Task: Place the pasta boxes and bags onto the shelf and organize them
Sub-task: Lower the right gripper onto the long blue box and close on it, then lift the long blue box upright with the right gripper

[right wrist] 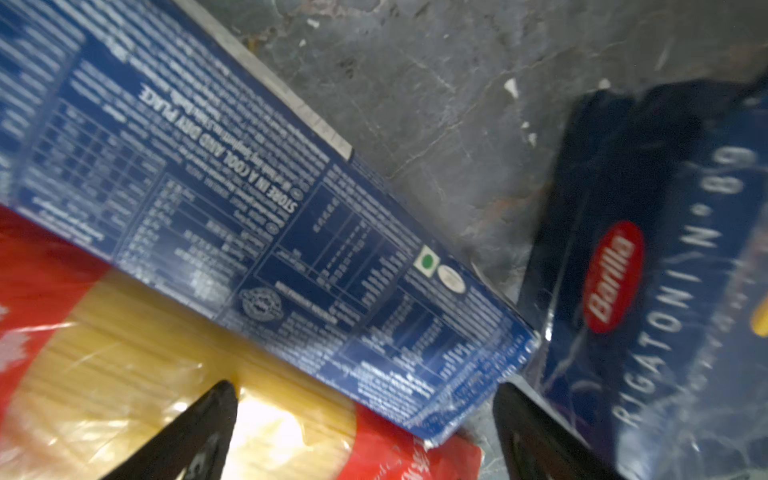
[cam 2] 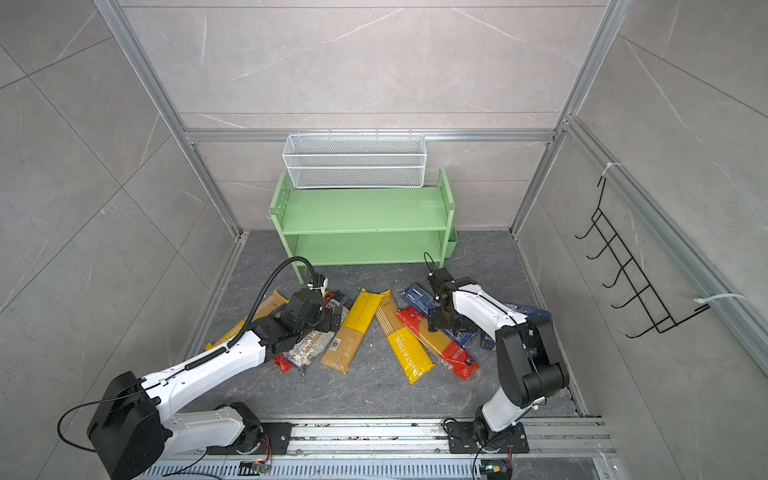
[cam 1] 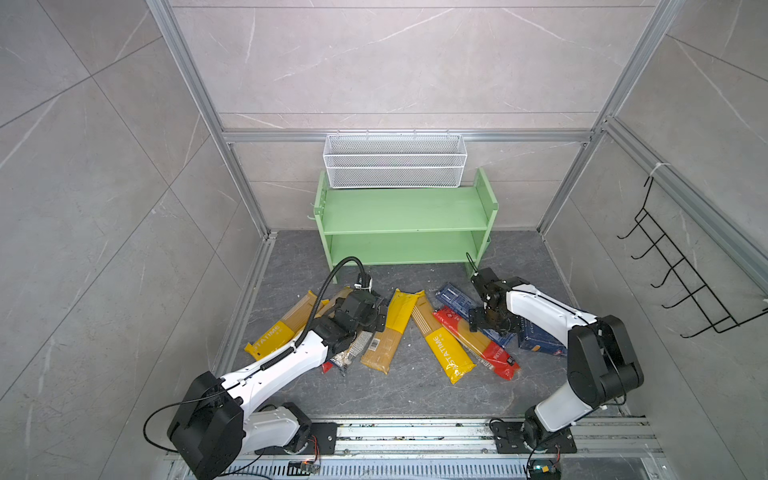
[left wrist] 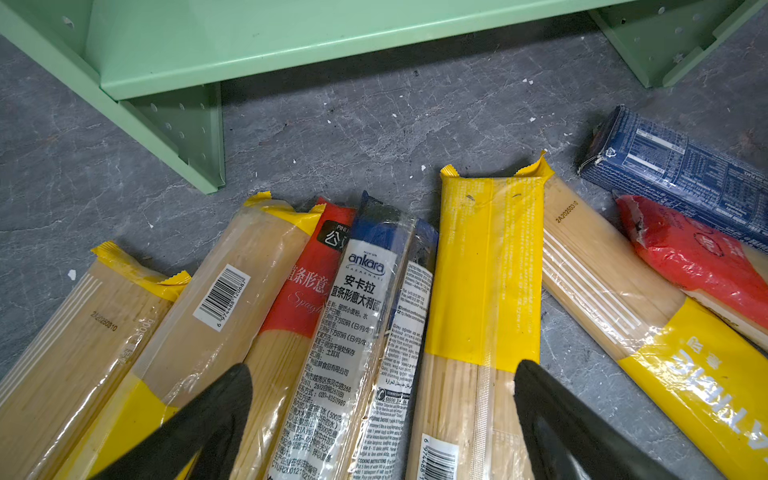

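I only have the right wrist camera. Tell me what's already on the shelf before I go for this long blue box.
Observer: Nothing. Both boards of the green shelf are bare.
Operator: Give me the left gripper's position.
Observer: The left gripper hangs open above the Ankara-labelled bag, in the left half of the pile.
Operator: Now tell me what lies between my box and the shelf.
Observer: Only bare floor. The far end of the long blue box stops short of the shelf.
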